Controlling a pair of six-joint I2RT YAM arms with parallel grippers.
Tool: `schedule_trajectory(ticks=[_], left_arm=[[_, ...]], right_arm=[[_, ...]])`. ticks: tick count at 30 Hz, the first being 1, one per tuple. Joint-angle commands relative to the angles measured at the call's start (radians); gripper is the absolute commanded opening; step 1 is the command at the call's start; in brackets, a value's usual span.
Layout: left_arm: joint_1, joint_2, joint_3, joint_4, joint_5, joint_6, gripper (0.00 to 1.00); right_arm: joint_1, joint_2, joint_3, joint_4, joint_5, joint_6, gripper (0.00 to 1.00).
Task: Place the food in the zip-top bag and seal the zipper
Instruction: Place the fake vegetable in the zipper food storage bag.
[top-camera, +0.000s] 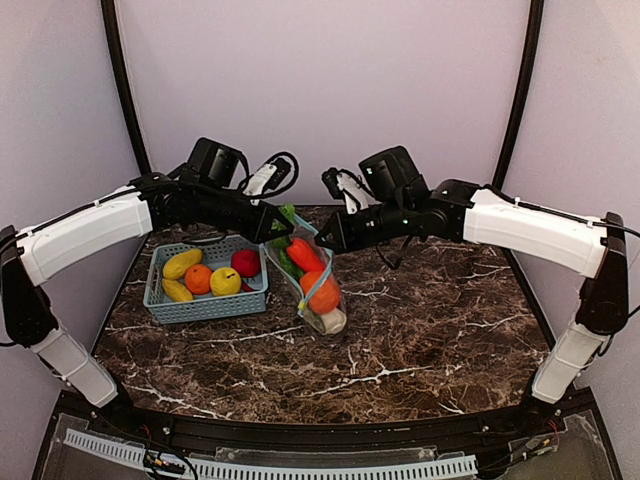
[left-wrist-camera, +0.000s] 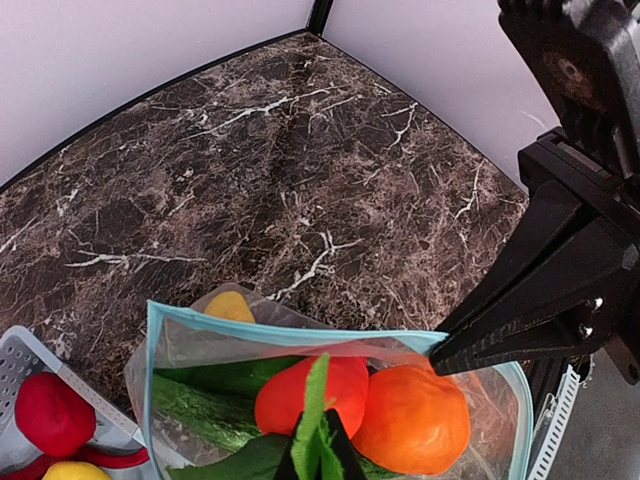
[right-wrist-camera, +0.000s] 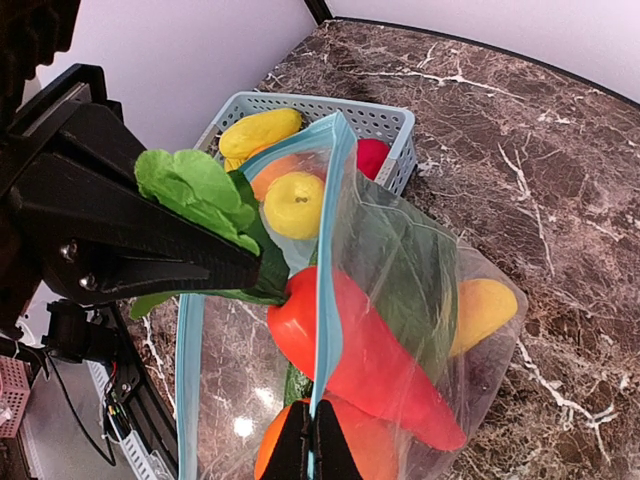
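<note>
The clear zip-top bag hangs over the table with its mouth open. My right gripper is shut on one side of the teal zipper and holds it up. Inside lie a red piece, an orange piece, a green cucumber, a yellow piece and a broad green leaf. My left gripper is at the bag's mouth, shut on the green leaves that meet the red piece's top end. In the top view, the left gripper and right gripper stand close together.
A teal lattice basket sits left of the bag on the marble table. It holds yellow pieces, an orange piece and a red piece. The bag's far zipper strip hangs loose.
</note>
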Motion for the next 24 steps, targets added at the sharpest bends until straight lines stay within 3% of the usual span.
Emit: schedule_trajectory(ticks=[1, 17, 18, 24], left_arm=[[-0.035, 0.020, 0.035, -0.058, -0.091, 0.044, 0.01], [-0.091, 0.137, 0.069, -0.060, -0.134, 0.049, 0.02], [-0.090, 0.133, 0.072, -0.061, -0.144, 0.049, 0.04], [-0.090, 0.061, 0.095, -0.065, -0.196, 0.048, 0.35]], right_arm=[[-0.006, 0.003, 0.042, 0.045, -0.009, 0.004, 0.00], [-0.006, -0.002, 0.034, 0.046, -0.007, 0.005, 0.00], [-0.006, -0.002, 0.033, 0.045, -0.005, 0.004, 0.00], [-0.006, -0.004, 0.033, 0.046, -0.006, 0.004, 0.00]])
